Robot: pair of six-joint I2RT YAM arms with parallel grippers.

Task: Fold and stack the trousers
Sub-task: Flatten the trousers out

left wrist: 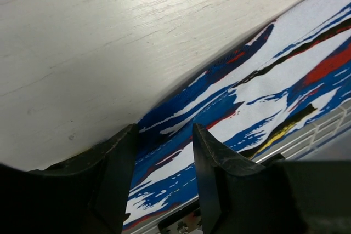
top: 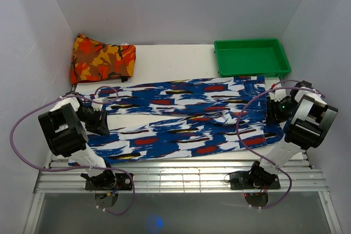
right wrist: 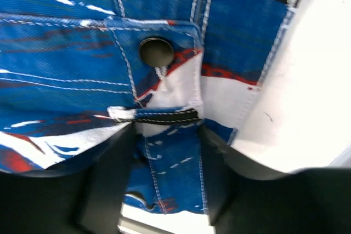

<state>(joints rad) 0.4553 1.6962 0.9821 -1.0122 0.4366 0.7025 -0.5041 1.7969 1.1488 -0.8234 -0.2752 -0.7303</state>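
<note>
The trousers lie flat and spread between the two claws, waist at the right claw and leg ends at the left claw. The woven cloth is bold blue streaked with white and black, with red patches and thin yellow dashes. It has pale topstitching and a dull round metal snap just ahead of the right claw.

Both claws are released. The right one's fingers straddle the waistband edge, and the left one's stand apart over a leg's edge.

The counter is white, faintly grained board. Plain pale walls enclose it. Beyond the right claw sits a green plastic tray, and beyond the left a folded orange patterned cloth.
</note>
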